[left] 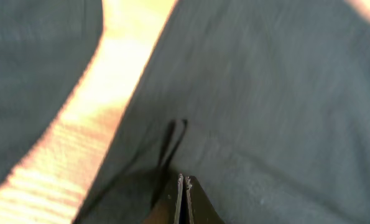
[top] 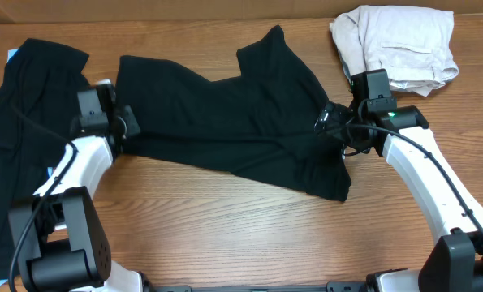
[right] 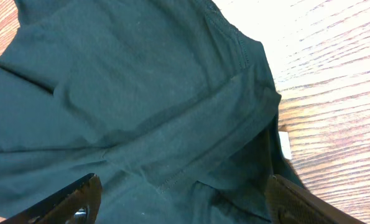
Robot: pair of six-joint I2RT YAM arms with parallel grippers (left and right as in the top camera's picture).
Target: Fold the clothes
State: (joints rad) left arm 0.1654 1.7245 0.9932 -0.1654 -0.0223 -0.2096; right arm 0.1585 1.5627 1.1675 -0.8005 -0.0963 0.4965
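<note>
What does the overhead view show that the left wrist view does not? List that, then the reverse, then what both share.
Only overhead: the whole black T-shirt spread out, a second black garment at the left, a beige garment at the back right, and the right gripper at the shirt's right edge. Only left wrist: the left gripper shut, fingertips together, apparently pinching a wrinkle of the shirt. Both: black shirt fabric lying on the wooden table, and the left gripper at the shirt's left edge.
</note>
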